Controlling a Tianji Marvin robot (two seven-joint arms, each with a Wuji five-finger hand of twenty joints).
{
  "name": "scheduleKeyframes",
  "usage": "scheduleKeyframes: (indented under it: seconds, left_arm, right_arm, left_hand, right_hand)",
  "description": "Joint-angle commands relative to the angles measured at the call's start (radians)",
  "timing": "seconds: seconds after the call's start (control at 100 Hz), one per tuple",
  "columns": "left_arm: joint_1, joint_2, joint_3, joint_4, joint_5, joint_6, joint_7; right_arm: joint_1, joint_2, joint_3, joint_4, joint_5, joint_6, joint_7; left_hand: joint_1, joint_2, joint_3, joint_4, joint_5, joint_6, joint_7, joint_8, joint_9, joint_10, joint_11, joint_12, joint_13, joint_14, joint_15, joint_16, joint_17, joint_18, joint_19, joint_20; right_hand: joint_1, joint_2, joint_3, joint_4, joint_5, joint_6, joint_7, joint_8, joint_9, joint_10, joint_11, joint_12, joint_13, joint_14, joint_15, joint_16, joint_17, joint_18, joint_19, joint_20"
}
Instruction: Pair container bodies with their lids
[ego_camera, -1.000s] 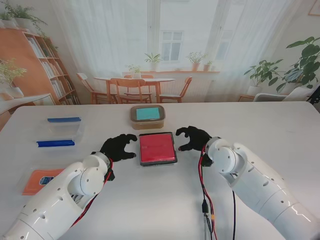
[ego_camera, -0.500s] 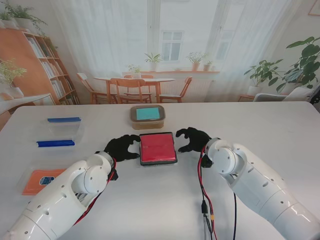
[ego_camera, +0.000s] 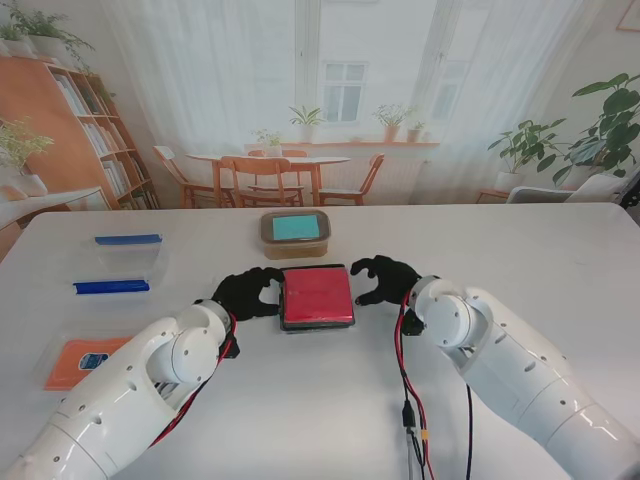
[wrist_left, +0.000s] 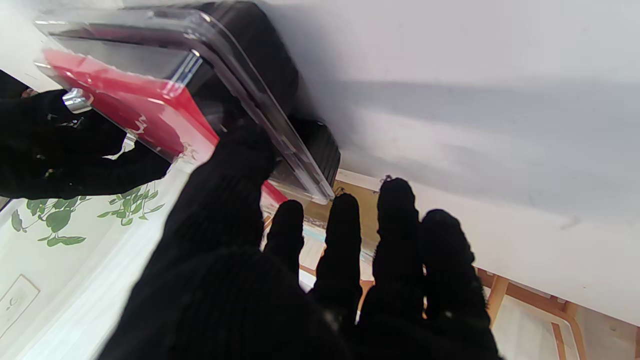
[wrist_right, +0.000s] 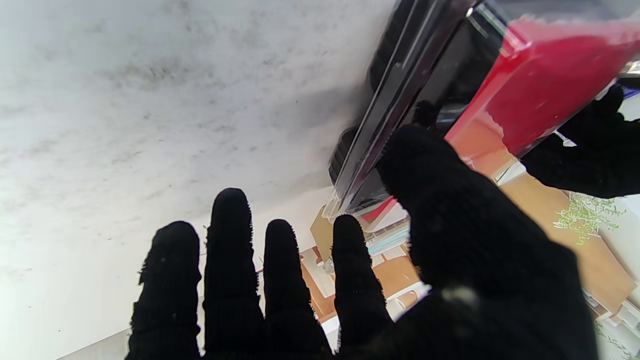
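A black container with a clear rim and a red lid (ego_camera: 316, 296) sits on the white table (ego_camera: 320, 400) in front of me. My left hand (ego_camera: 245, 293) is at its left edge, fingers spread, and in the left wrist view the thumb (wrist_left: 235, 165) lies against the rim beside the red lid (wrist_left: 125, 105). My right hand (ego_camera: 385, 278) is at the right edge, also spread, its thumb (wrist_right: 425, 165) just short of the rim next to the red lid (wrist_right: 540, 80). Neither hand is closed around the container, which stays on the table.
A brown container with a teal lid (ego_camera: 295, 231) stands just beyond the red one. At the far left is a clear box with blue clips (ego_camera: 125, 262). An orange lid (ego_camera: 80, 360) lies nearer to me on the left.
My left hand has slid right until it meets the container's left edge. The container has shifted slightly to the right. My right hand has barely moved.
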Motion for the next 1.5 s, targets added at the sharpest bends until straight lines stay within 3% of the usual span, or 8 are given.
scheduleKeyframes:
  seconds: [0.0, 1.49]
  left_arm:
    - [0.002, -0.004, 0.002, 0.001, -0.001, 0.005, -0.005]
    - [-0.022, -0.008, 0.034, 0.026, -0.023, 0.041, -0.02]
  right_arm:
    - [0.01, -0.005, -0.004, 0.006, 0.007, -0.005, 0.016]
    - [0.124, -0.038, -0.118, 0.127, 0.074, -0.028, 0.021]
  left_hand:
    - [0.009, -0.015, -0.008, -0.023, -0.037, -0.02, 0.006, -0.022, -0.034, -0.017, -0.001, -0.008, -0.03, -0.014, -0.021, 0.009, -0.018, -0.041, -0.015, -0.003]
    - [0.007, -0.014, -0.014, -0.021, -0.045, -0.026, 0.003, -0.027, -0.056, -0.019, -0.011, -0.012, -0.054, -0.015, -0.035, 0.004, -0.052, -0.05, -0.025, -0.021]
  right_hand:
    - [-0.027, -0.038, -0.021, -0.015, -0.029, 0.003, -0.007, 0.008, -0.036, -0.013, 0.009, 0.009, -0.026, -0.016, 0.008, 0.02, -0.014, -0.018, 0.022, 0.012]
    - [-0.019, -0.026, -0.032, -0.012, -0.02, 0.007, -0.026, 0.005, -0.03, -0.009, 0.005, 0.011, -0.037, -0.019, 0.004, 0.021, -0.028, -0.02, 0.015, 0.016]
